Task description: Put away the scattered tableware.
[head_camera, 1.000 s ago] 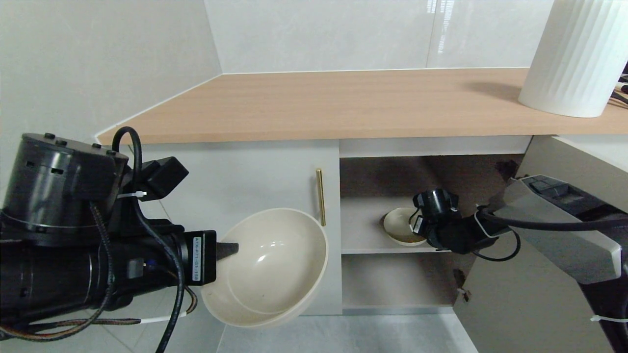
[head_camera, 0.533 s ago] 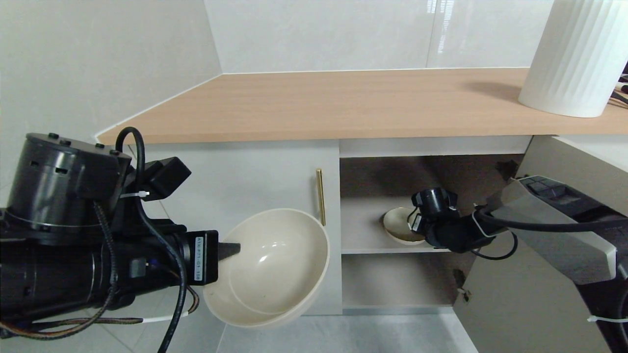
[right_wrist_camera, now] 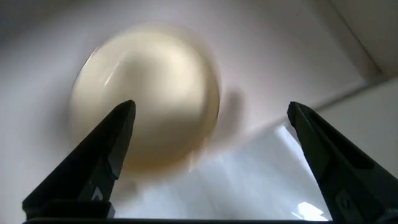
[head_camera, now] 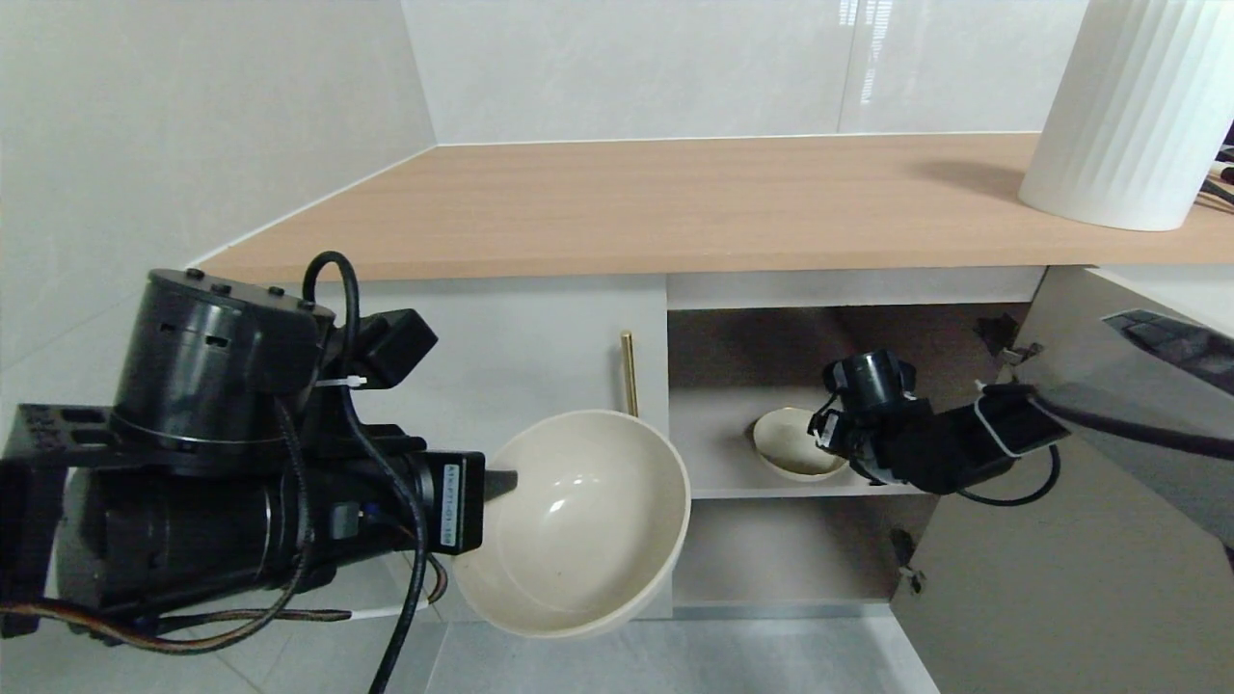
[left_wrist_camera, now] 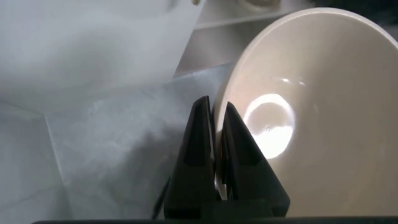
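My left gripper is pinched tight on the rim of the big cream bowl. Since a second ago I have carried the bowl toward 3 o'clock, nearer the open cabinet. My right gripper is spread wide and holds nothing. It has backed slightly toward 3 o'clock from the small bowl, which rests on the upper shelf.
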{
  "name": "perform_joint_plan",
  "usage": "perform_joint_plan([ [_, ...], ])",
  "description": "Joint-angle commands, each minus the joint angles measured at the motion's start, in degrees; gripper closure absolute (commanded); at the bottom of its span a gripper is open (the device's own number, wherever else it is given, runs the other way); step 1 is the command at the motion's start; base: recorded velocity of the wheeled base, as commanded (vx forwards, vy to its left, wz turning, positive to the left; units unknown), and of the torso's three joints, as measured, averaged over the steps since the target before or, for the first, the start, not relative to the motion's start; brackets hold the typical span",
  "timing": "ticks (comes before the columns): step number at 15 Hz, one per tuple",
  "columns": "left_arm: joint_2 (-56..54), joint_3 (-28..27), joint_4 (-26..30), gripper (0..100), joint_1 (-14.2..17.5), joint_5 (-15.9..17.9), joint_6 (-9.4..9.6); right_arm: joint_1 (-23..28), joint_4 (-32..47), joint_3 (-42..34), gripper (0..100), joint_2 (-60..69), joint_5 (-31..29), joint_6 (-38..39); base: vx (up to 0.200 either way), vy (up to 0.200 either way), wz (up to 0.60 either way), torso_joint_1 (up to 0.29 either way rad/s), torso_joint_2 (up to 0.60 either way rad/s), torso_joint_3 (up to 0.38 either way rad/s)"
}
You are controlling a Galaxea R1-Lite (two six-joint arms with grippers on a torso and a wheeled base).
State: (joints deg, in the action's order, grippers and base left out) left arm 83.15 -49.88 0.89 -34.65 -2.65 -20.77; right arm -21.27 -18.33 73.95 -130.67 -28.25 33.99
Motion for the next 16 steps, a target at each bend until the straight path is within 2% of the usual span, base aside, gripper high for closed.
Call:
perform_joint_plan([
  [1,2.63,0.14,-0.1,100,-0.77,-0.08,0.56,-4.13,0.84,-11.37,0,14.66,4.34,-6.74,0.0,0.0,0.0,0.0,0.0,0.0],
  [4,7.11,0.31,-2.65,100,-2.71,-0.17,4.07,-8.79,6.65,-16.91,0,26.78,8.82,-10.34,0.0,0.0,0.0,0.0,0.0,0.0],
  [6,11.15,1.72,-6.34,100,-5.7,-1.57,4.16,-11.6,16.66,-16.2,0,33.38,12.86,-10.34,0.0,0.0,0.0,0.0,0.0,0.0],
  [8,13.18,2.6,-8.27,100,-7.81,-4.65,4.07,-14.85,22.99,-15.59,0,38.83,18.75,-10.26,0.0,0.0,0.0,0.0,0.0,0.0],
  [10,14.14,3.21,-9.33,100,-9.04,-5.35,4.07,-17.49,27.21,-15.06,0,41.64,20.95,-10.17,0.0,0.0,0.0,0.0,0.0,0.0],
  [13,15.9,3.39,-9.68,100,-10.71,-5.62,3.72,-21.88,30.64,-14.97,0,42.17,21.13,-10.26,0.0,0.0,0.0,0.0,0.0,0.0],
  [16,16.25,3.39,-9.68,100,-11.32,-5.62,3.63,-23.82,31.34,-15.06,0,39.35,21.21,-10.26,0.0,0.0,0.0,0.0,0.0,0.0],
])
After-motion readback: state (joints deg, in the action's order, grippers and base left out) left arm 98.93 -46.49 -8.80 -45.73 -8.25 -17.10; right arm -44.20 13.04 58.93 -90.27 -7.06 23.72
